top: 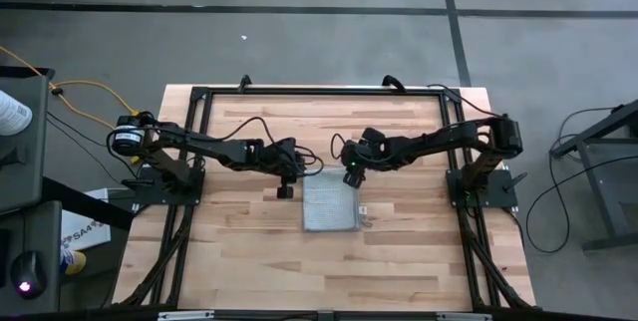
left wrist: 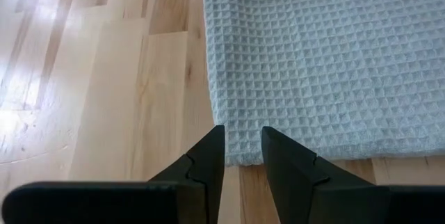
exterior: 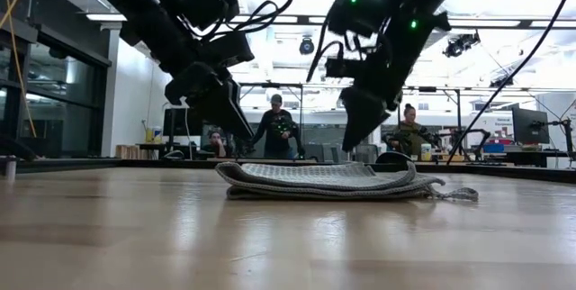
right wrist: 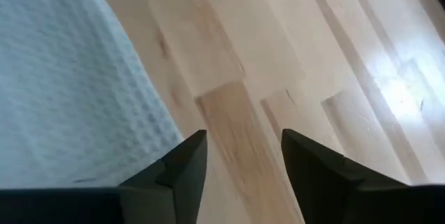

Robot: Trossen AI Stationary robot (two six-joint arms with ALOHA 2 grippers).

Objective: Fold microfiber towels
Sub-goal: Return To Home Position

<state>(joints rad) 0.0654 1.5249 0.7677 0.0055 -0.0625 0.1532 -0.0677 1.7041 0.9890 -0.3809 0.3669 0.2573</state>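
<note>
L gripper (top: 285,187) hangs over the wooden table (top: 239,261), just beside the towel's L edge near its far corner; fingers (left wrist: 208,156) only slightly apart, nothing between them. Towel (top: 330,203) lies folded flat approx mid-table, grey-blue waffle weave, w/ a small white tag (top: 362,209) poking out at its R edge. R gripper (top: 351,175) hovers at the far R corner, claw spread wider, empty. Neither touches the cloth. Low view: people (exterior: 277,124) in the room behind
</note>
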